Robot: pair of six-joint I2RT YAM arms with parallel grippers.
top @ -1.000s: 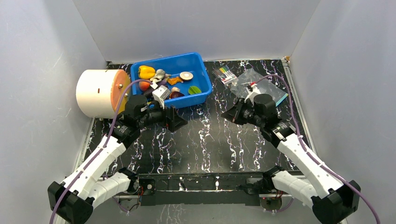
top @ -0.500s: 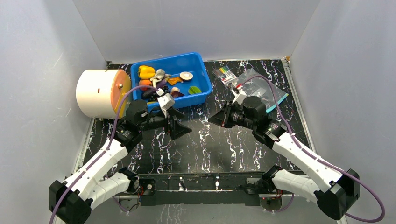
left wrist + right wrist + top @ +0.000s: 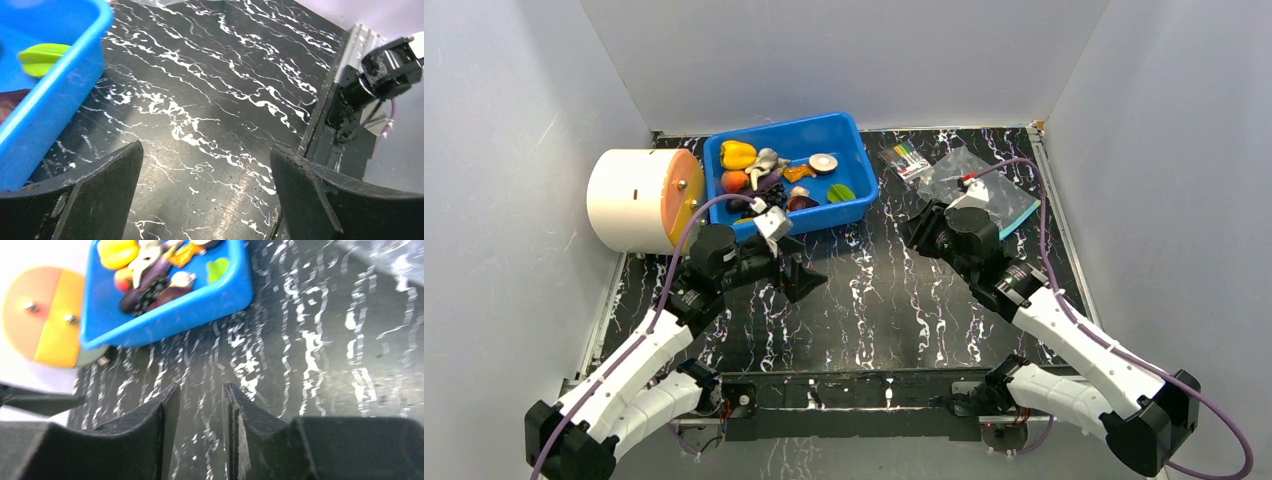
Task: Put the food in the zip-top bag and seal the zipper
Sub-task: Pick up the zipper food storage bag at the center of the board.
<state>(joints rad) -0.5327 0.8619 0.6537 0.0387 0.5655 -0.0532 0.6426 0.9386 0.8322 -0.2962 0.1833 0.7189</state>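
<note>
The food lies in a blue bin (image 3: 856,205): a yellow pepper (image 3: 737,153), an orange fruit (image 3: 733,181), a purple eggplant (image 3: 150,277), a green slice (image 3: 841,192). The clear zip-top bag (image 3: 959,172) lies flat at the back right, its teal zipper (image 3: 1022,212) along the right edge, partly hidden by my right arm. My left gripper (image 3: 802,278) is wide open and empty over the table in front of the bin. My right gripper (image 3: 917,228) is empty, jaws a narrow gap apart, between bin and bag.
A white cylinder with an orange and yellow face (image 3: 636,198) lies left of the bin. A small clear packet of coloured markers (image 3: 908,158) lies left of the bag. Grey walls close in three sides. The right arm's base (image 3: 385,70) shows at the table's near edge.
My right gripper swung left toward the table's middle, then back up and right toward the bag. My left gripper dropped a little lower and nearer. Nothing was grasped.
</note>
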